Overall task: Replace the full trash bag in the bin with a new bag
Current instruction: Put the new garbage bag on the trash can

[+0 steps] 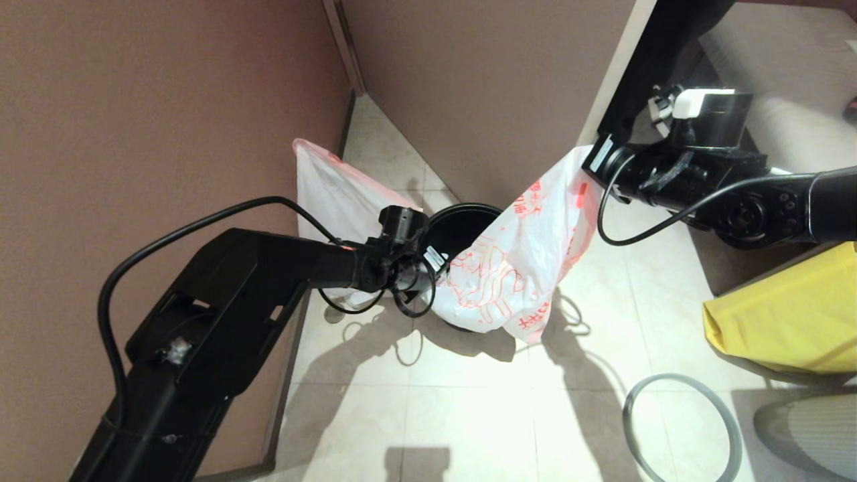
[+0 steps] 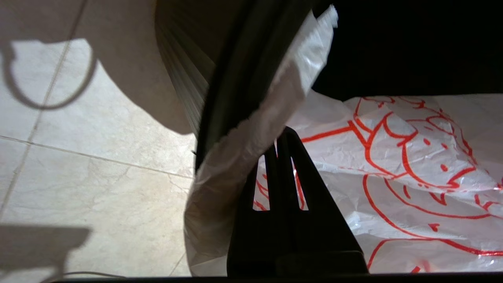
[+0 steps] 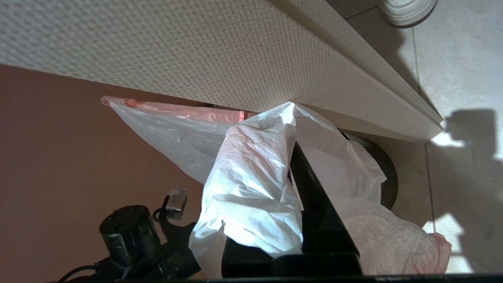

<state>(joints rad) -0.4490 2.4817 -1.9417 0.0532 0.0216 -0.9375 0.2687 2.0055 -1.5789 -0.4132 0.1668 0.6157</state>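
The dark round bin (image 1: 462, 224) stands on the floor by the partition, its mouth open. The new bag (image 1: 519, 268), white with a red cartoon figure, is stretched over the bin's front between my two grippers. My left gripper (image 1: 438, 260) is shut on the bag's edge (image 2: 251, 133) at the bin's near rim (image 2: 220, 78). My right gripper (image 1: 590, 161) holds the other end raised to the right of the bin; plastic (image 3: 251, 184) drapes over its fingers. The full trash bag (image 1: 328, 191), white with a pink edge, leans on the left wall behind my left arm; its contents are hidden.
The grey ring rim (image 1: 683, 428) lies on the tiles at the front right. A large yellow bag (image 1: 783, 314) sits to the right. Brown walls close in on the left and behind the bin. The round, pale foot of a stand or piece of furniture rests on the floor beyond the partition.
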